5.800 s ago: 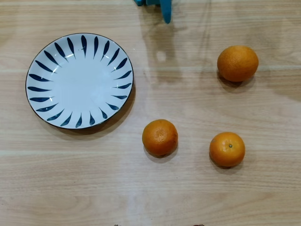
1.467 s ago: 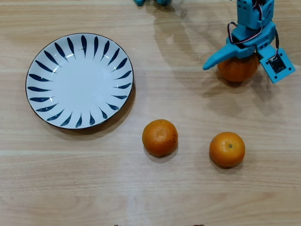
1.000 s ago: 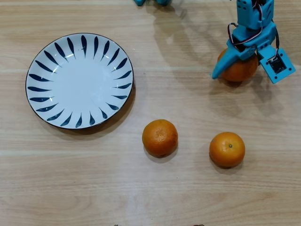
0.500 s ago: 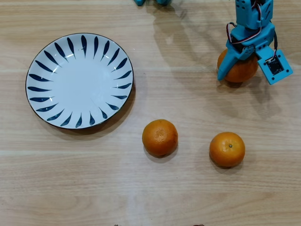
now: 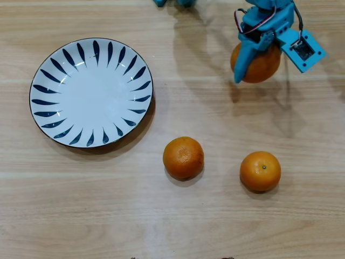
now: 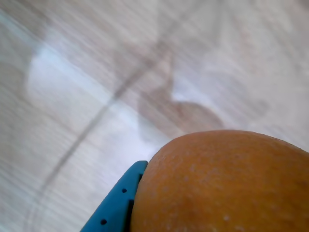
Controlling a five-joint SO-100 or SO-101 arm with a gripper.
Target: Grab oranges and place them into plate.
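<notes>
Currently the gripper (image 5: 253, 63) has its blue jaws clamped on the large orange (image 5: 259, 62) at the upper right of the overhead view; its detached shadow suggests it is lifted off the tabletop (image 5: 215, 216). In the wrist view the orange (image 6: 227, 183) fills the lower right, with one blue finger (image 6: 116, 203) pressed against its side. Main risk: the fruit is round and wide for these jaws, so it may roll or slip out during the carry, especially under a quick swing. The plate (image 5: 40, 81) sits empty, well apart at the left. Two smaller oranges rest on the tabletop, one (image 5: 183, 157) near the plate's lower right edge, another (image 5: 260, 171) further right. Neither appears to lie on the direct path to the plate, which looks unobstructed.
</notes>
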